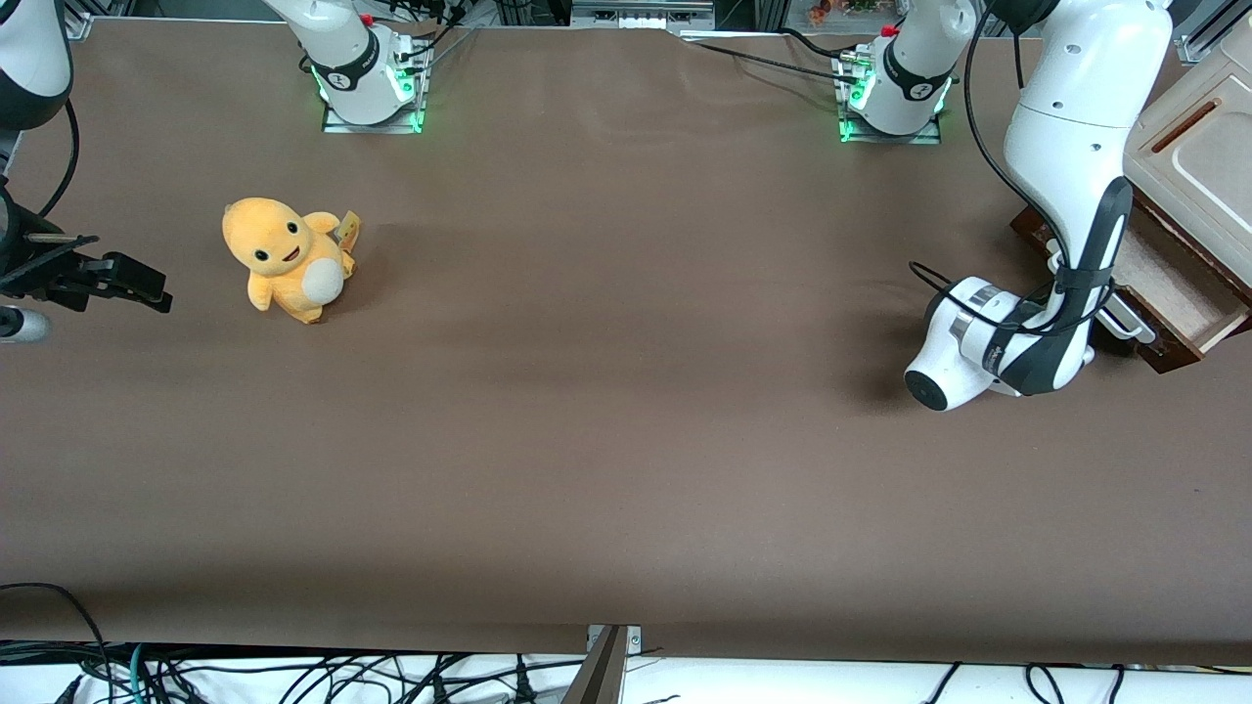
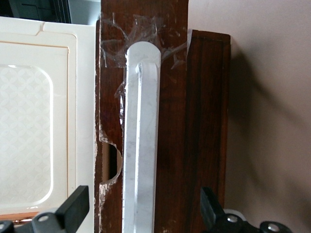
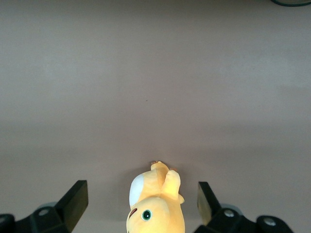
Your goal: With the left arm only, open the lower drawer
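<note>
The left arm (image 1: 1066, 166) is bent down low over the brown table (image 1: 606, 440) at the working arm's end, with its wrist brought up against the small cabinet (image 1: 1188, 161). Its gripper (image 2: 143, 213) is seen in the wrist view with the two black fingers (image 2: 75, 206) spread wide apart, one on each side of the white bar handle (image 2: 141, 145), neither finger being shown touching it. The handle runs lengthwise between the fingers and is fixed to the dark-brown front of the lower drawer (image 1: 1169, 284), with torn clear tape (image 2: 114, 39) stuck around its rounded end. In the front view the lower drawer is found pulled partly out from under the cream-white upper part (image 2: 43, 121) of the cabinet, so that its pale inside is exposed just beside the wrist. A second dark-brown wooden edge (image 2: 209, 121) is seen just beside the handle, next to one finger. Well apart from the gripper, toward the parked arm's end of the table, an orange plush toy (image 1: 289, 256) is lying down.
</note>
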